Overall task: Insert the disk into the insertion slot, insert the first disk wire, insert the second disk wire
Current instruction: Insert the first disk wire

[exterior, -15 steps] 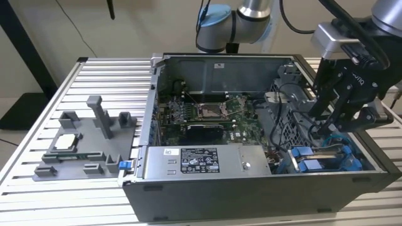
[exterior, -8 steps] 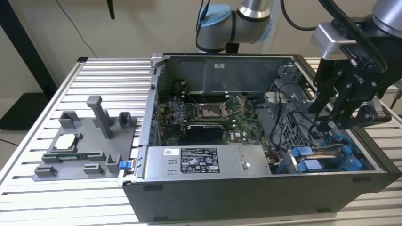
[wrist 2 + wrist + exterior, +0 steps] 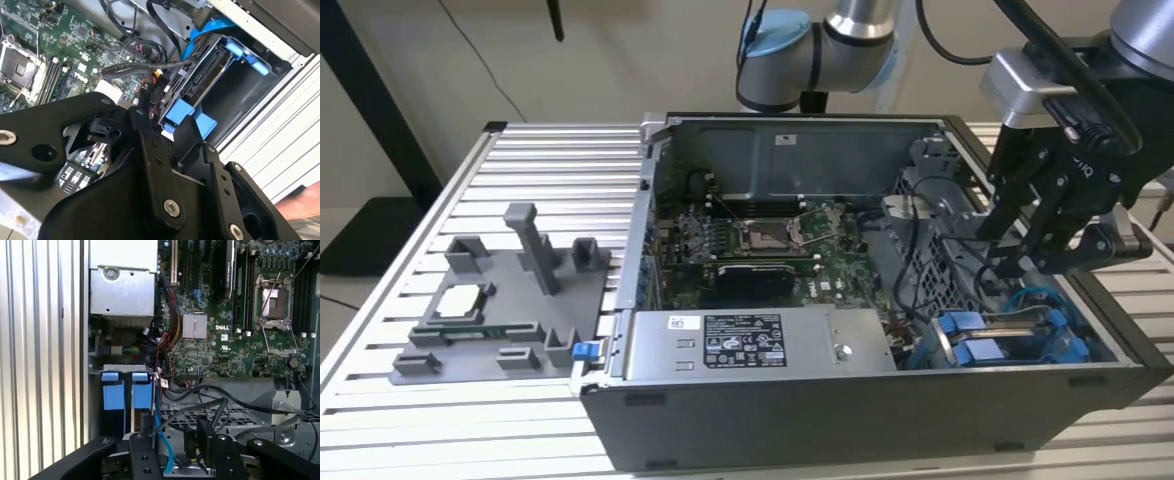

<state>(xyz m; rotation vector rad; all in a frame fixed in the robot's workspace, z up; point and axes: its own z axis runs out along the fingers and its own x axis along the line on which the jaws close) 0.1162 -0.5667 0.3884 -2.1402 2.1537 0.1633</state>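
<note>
I log the disk [image 3: 1014,322] seated in the insertion slot [image 3: 1081,345] at four o'clock in the exterior view, the gripper [image 3: 1027,262] poised just above, its grip indeterminable.

Black cables [image 3: 220,402] crowd the insertion slot [image 3: 994,335] on one side, the case wall [image 3: 1121,335] on the other — open from above.

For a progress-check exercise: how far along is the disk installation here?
Done: the disk sits in the insertion slot. In hand: the gripper hangs at the disk's end, beside a black wire. Left: whether either wire is plugged in cannot be told.
</note>
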